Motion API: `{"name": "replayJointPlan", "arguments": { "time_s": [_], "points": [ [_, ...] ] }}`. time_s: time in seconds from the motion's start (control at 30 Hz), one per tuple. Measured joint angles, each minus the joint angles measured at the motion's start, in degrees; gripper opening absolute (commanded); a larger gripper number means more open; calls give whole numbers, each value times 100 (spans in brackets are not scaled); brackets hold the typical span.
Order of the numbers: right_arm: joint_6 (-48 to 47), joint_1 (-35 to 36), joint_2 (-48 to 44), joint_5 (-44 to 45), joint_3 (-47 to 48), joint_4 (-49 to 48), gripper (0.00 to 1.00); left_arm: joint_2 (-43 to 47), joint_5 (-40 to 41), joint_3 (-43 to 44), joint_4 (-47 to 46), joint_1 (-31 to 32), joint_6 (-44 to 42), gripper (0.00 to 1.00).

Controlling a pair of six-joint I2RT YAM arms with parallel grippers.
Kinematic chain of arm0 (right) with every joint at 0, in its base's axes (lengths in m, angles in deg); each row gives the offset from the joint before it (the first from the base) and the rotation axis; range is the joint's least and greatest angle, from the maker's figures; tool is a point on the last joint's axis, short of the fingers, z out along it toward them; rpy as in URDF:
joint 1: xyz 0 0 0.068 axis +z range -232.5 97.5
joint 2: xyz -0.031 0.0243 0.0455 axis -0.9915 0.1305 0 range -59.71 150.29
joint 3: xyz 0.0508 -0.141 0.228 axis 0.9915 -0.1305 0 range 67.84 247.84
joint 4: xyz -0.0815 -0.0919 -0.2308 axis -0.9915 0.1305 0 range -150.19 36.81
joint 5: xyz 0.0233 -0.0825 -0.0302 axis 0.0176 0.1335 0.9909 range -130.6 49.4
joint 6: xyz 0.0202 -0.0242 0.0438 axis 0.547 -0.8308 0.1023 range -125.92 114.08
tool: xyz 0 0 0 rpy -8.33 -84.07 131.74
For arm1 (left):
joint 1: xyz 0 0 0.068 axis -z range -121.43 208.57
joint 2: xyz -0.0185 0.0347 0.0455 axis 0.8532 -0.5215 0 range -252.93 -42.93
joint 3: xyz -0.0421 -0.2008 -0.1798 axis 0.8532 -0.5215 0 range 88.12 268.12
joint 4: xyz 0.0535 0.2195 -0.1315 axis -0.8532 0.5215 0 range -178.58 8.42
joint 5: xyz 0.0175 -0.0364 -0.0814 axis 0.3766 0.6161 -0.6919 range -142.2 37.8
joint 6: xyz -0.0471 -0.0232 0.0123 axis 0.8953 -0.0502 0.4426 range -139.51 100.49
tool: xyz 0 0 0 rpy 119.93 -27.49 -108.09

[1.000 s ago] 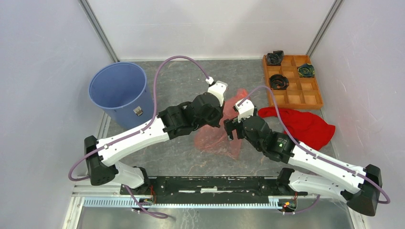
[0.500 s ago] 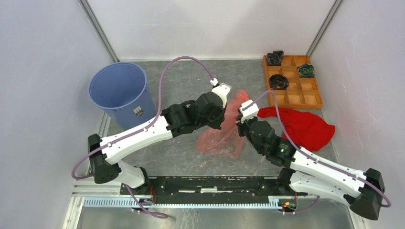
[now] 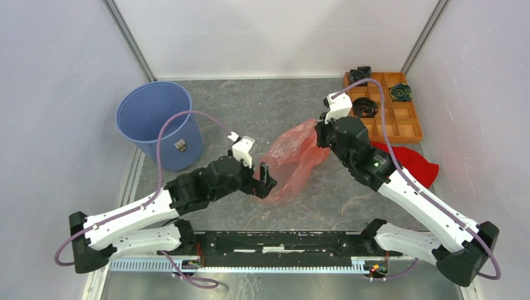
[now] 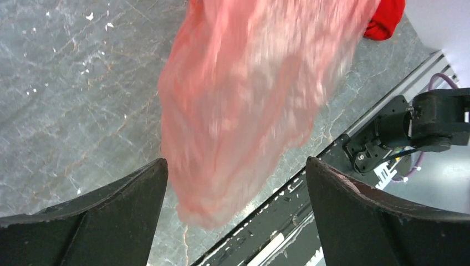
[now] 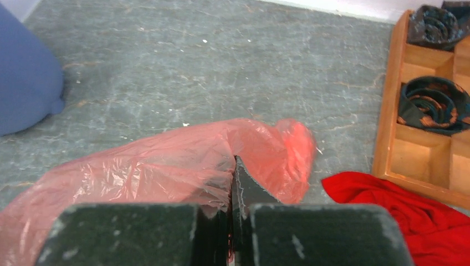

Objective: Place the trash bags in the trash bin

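From above, we see the right gripper (image 3: pixel 320 137) clamped on the upper end of the trash bag (image 3: pixel 292 161). The bag hangs down toward six o'clock at mid-table. The left gripper (image 3: pixel 265 181) stands wide open at the bag's lower edge, at about seven o'clock from it, and holds nothing. The trash bin (image 3: pixel 186 145) sits well apart at ten o'clock.

Through the left wrist camera, the film droops between the spread fingers, blurred, and we can't tell whether it touches them.

Through the right wrist camera, the shut jaws pinch only a thin fold. We judge this the weak spot, since slick film could slide out on the way to the bin. The trailing length could also drag, or catch the rim and drape outside.

The table (image 3: pixel 250 106) is grey, marbled and hard, and pale walls close it in. An orange tray (image 3: pixel 400 128) sits at two o'clock, and a red cloth (image 3: pixel 417 164) lies just below it.
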Motion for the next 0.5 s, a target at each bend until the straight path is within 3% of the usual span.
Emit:
{"name": "replayJointPlan", "arguments": {
  "time_s": [0.2,0.5],
  "points": [
    [-31,-522,297,-592,221,404,0,992,122,-894,-275,0,623,100],
    [-81,-673,293,-929,671,638,0,903,549,-1952,-929,-4,1464,100]
  ]
}}
